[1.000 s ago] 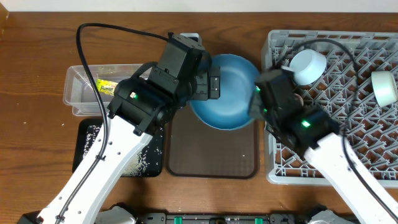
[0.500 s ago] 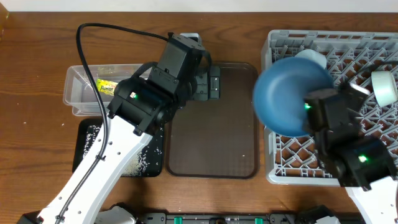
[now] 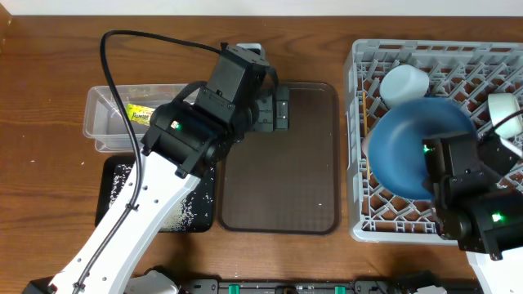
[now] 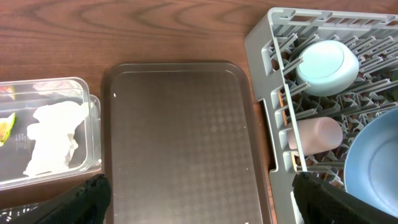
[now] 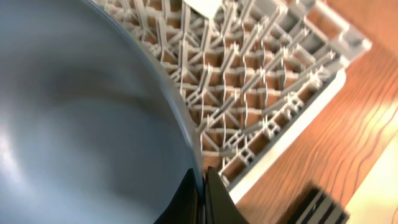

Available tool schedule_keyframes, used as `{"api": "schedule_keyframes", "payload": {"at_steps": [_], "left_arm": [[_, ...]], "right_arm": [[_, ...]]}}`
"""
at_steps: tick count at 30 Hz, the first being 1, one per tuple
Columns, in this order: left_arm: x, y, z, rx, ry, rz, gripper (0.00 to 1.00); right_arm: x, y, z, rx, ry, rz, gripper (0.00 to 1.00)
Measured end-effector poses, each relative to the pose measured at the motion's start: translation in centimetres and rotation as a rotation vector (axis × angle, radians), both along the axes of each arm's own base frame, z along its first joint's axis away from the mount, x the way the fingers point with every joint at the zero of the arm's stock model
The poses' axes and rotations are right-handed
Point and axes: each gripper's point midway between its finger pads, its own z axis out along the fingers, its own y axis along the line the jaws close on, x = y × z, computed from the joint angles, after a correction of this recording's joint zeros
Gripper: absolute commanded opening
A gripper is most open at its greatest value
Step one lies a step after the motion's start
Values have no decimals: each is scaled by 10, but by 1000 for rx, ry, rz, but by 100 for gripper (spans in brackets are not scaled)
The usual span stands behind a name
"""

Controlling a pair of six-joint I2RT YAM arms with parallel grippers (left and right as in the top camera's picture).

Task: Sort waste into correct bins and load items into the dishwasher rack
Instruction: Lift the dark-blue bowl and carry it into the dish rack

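Clearly we are near the end. Our right jaws are pinched tight on the rim of the dark blue plate (image 3: 409,151), which hangs directly over the dishwasher rack (image 3: 392,219) and is not yet set between the pegs. Just beyond the plate from those jaws, the mint-green bowl (image 4: 326,59) and the small pink cup (image 4: 314,134) sit in the rack. Farther off to the side, the pale blue-white bowl (image 3: 504,113) is in as well. Thin wooden strips along one rack wall may be the chopsticks; we cannot be sure.

Our left jaws stand wide with nothing between them, right above the brown serving tray (image 3: 282,180), which has no dishes on it. Out to their side, the clear tub (image 3: 96,135) holds the snack wrapper (image 3: 140,113) and the white tissue (image 4: 53,137). Back toward that arm's base, the black tray (image 3: 110,208) carries the rice grains (image 3: 176,214). We judge the waste sorted and only the plate left to seat.
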Motion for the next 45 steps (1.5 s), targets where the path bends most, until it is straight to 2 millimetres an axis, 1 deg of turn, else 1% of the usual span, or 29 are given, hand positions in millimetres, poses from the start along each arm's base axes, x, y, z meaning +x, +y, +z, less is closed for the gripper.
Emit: {"api": "schedule_keyframes", "payload": {"at_steps": [6, 9, 13, 16, 18, 25, 32, 35, 38, 41, 43, 45], "left_arm": [[0, 0, 0, 0, 0, 0, 96], [0, 0, 0, 0, 0, 0, 96], [0, 0, 0, 0, 0, 0, 96], [0, 0, 0, 0, 0, 0, 96], [0, 0, 0, 0, 0, 0, 96], [0, 0, 0, 0, 0, 0, 96], [0, 0, 0, 0, 0, 0, 96], [0, 0, 0, 0, 0, 0, 96], [0, 0, 0, 0, 0, 0, 96], [0, 0, 0, 0, 0, 0, 96], [0, 0, 0, 0, 0, 0, 96], [0, 0, 0, 0, 0, 0, 96]], "right_arm": [[-22, -1, -11, 87, 9, -150, 1], [-39, -5, -15, 120, 4, -279, 1], [-67, -15, -16, 130, -16, -486, 2], [-74, -21, -15, 163, -107, -643, 2], [-75, -24, -14, 178, -150, -704, 2], [-74, -24, -14, 227, -252, -833, 2], [-68, -25, -12, 240, -302, -864, 1], [-60, -26, -12, 237, -326, -863, 1], [-46, -24, -11, 254, -361, -848, 1], [-26, -21, -8, 278, -397, -795, 1], [-18, -19, -7, 279, -400, -758, 1], [-14, -19, -7, 274, -395, -734, 1]]}}
